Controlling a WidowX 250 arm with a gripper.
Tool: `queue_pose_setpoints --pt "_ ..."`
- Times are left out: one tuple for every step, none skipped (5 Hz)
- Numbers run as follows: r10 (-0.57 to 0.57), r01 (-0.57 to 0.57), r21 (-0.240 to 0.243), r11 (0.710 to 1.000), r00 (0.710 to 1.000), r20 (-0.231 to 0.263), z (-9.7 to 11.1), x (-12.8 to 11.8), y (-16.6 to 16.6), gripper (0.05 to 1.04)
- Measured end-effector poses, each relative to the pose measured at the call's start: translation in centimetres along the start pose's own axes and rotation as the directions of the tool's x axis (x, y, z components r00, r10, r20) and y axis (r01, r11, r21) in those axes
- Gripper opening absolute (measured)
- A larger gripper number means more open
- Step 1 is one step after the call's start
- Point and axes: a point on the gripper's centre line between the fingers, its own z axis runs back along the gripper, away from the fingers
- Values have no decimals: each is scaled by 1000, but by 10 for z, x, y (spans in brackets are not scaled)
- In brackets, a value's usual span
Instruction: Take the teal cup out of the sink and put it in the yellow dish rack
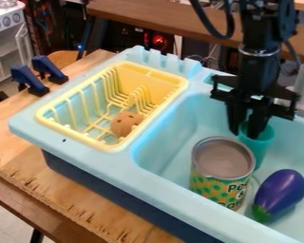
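Nearest up, the purple eggplant [282,190] lay beside the printed can [220,185] in the sink [167,140]. The can looked the likeliest snag imo: the green cup [259,151] stood close behind it, so a sideways bump could've tipped either one. The tool [246,133] was down at the cup's rim; couldn't tell if it was clamped or loose, and a shallow grip might've slipped. Farther left, the yellow rack [75,136] had a brown lump [125,124] in it.

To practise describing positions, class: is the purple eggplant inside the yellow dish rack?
No, the purple eggplant lies in the blue sink beside the tin can, and the yellow rack holds a brown object.
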Motion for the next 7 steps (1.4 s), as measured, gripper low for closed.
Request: queue_pose_setpoints --pt "-9 9 -10 1000 1000 24 11 -4 -2 133" --pt "3 -2 -22 1000 999 32 20 -11 1 98" --pt "20 -18 -20 1000 997 73 50 -22 5 97" --pt "38 -39 3 999 996 79 79 -35 12 97" --pt "87 -87 -8 996 987 134 105 -40 32 97" --pt "203 -200 -35 979 955 217 125 -40 71 97" --pt "297 -304 -4 953 926 233 135 -41 104 97"
